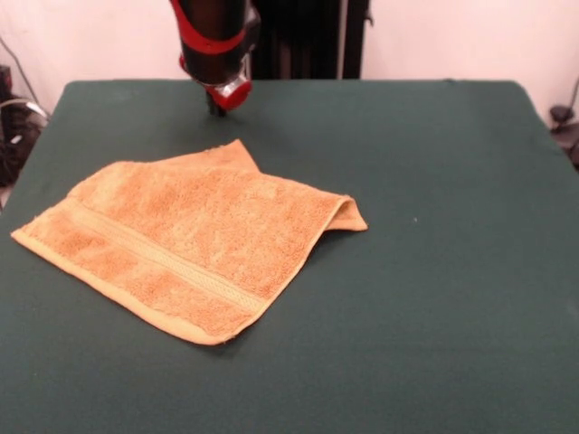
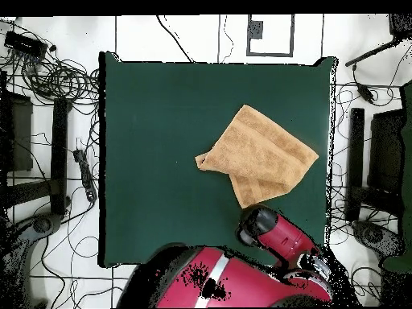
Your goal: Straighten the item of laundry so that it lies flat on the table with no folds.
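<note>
Towel [image 1: 181,249] sits on the green worktop [image 1: 434,298], still folded: one flap doubled over the rest, fold crease ending in the corner that points away from the woven band [image 1: 163,258], a second layer's corner peeking out on the arm's side.

Gripper [image 1: 217,104] hangs just beyond that peeking corner, above the worktop, clear of the cloth. Overhead view: arm's wrist [image 2: 261,225] sits right at the towel edge.

My read on doing this step well: pinch the top layer only, at a free corner, lift low, then drag away from the crease until the flap opens fully.

Fingers: can't tell how open; tips just visible below the red housing. Nothing visibly held.
</note>
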